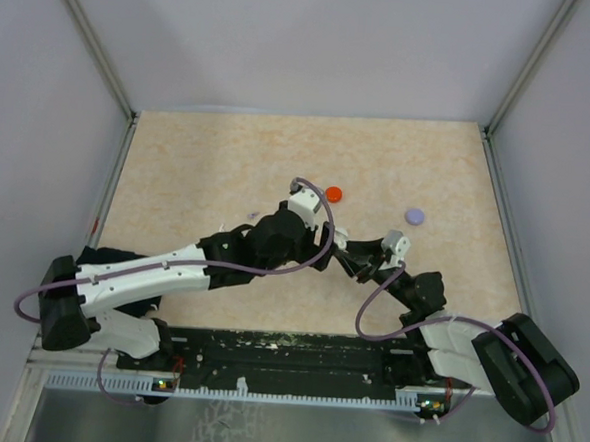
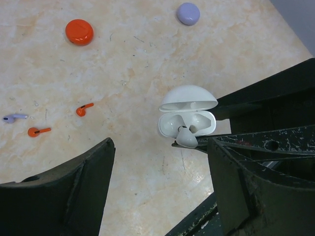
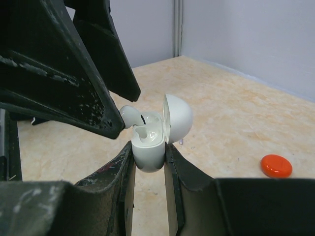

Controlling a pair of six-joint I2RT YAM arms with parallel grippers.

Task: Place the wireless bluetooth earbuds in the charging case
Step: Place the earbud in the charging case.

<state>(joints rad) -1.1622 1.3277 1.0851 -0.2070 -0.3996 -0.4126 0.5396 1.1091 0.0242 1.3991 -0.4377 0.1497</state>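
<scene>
Left jaws stand wide apart. Loose on the worktop [image 2: 138, 73]: a purple earbud [image 2: 15, 117], a red earbud [image 2: 38, 131], a second red earbud [image 2: 84, 109]. A white earbud [image 2: 187, 137] sits at the front rim of the open charging case [image 2: 189, 123]. Right jaws are clamped on the case's base.

Beige marbled table [image 2: 147, 59]: red disc [image 2: 79, 32], lilac disc [image 2: 188, 13], red earbud [image 2: 84, 109], another red earbud [image 2: 38, 131], lilac earbud [image 2: 15, 117].

L white-and-black robot arm [image 1: 151, 277] stretches twd centre, its black two-finger gripper [image 2: 161, 142] w/ jaws wide apart. R arm [image 1: 448, 341] bends inward, gripper [image 3: 147, 150] pinching white open-lidded charging case [image 3: 179, 118].
</scene>
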